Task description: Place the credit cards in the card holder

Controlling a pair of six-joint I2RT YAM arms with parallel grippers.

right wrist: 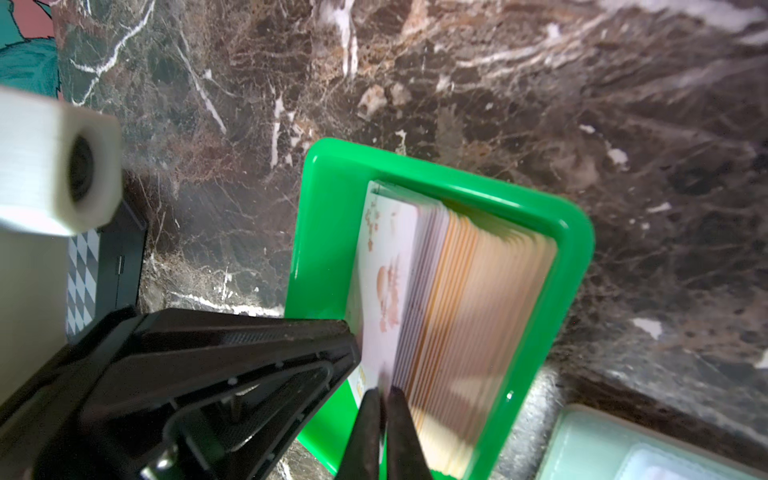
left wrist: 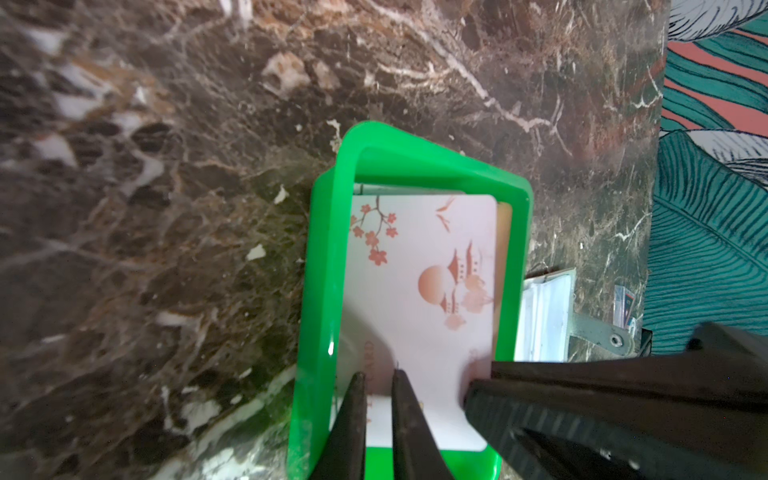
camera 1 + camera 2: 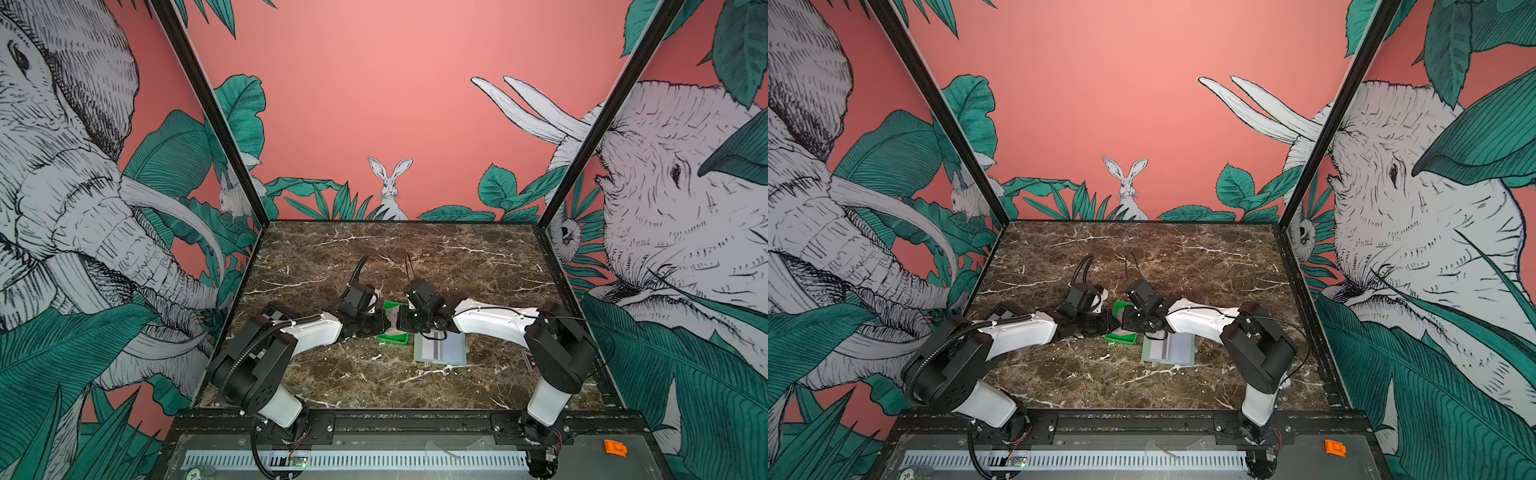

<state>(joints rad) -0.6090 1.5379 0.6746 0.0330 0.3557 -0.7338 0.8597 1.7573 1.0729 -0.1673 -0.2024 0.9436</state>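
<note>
Marble-patterned desk [image 3: 332, 257] inside jungle-mural walls [image 3: 415, 104]; credit cards [image 1: 478, 291] stand on edge in green tray [image 2: 324, 291]; card holder [image 3: 451, 349] lies open just beside tray; right end effector [image 1: 383, 390] pressed together on front card [image 2: 415, 311] edge; left end effector [image 2: 379, 374] narrowly gapped at tray's end, grip unclear.

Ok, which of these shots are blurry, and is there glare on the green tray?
Right wrist view: the credit cards smear along their edges and the marble table streaks. Left wrist view: the print on them is sharp, small glints on the green tray. Both top views: soft, frame posts splayed.
</note>
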